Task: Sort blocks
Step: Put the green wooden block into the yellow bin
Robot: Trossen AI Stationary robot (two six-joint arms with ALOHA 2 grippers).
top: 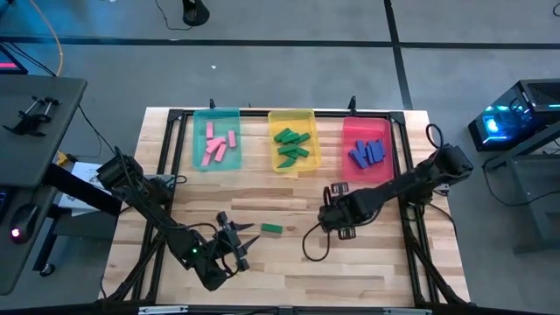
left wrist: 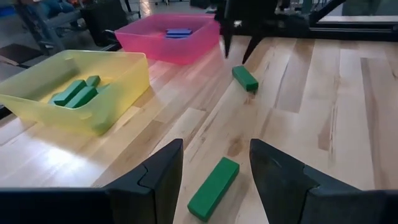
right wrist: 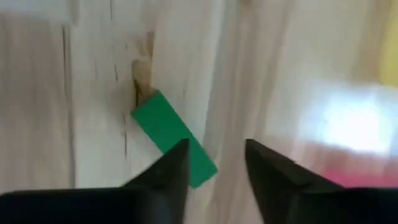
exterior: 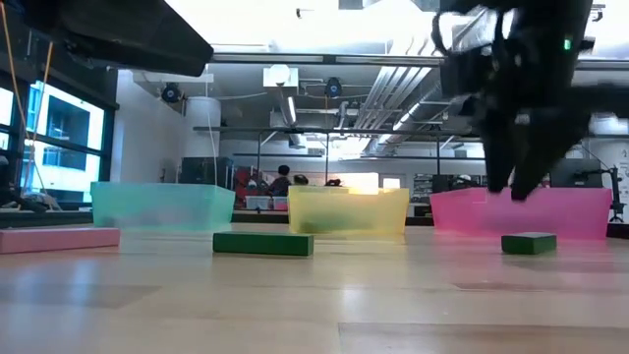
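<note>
The green block (right wrist: 171,134) I am working on lies flat on the bare wood in front of the red tray, toward the yellow tray's side, and it sits slantwise to my right gripper (right wrist: 214,155). That gripper hangs just above it with the fingers spread and nothing between them. One end of the block reaches in under the gap and the rest runs out ahead.

To do this well, I judge I should turn the wrist until the fingers face the block's long sides. Then I centre over its middle rather than its end, come straight down until the tips are almost on the wood, and only then close. If I pinch a corner, the bar will likely swivel out.

A second green block (top: 271,228) lies in front of the yellow tray, toward the teal tray's side. My left gripper (top: 236,245) waits just short of it, fingers parted and holding nothing.

My count of loose blocks is two green and one pink. The pink block (exterior: 59,239) shows only in the low view, on the near side of the teal tray (top: 216,113); I cannot find it from above.

There are three trays. The teal tray holds about five pink bars, the yellow about five green, and the red tray (top: 366,120) about four blue. They overlap, so each tray count is approximate.
</note>
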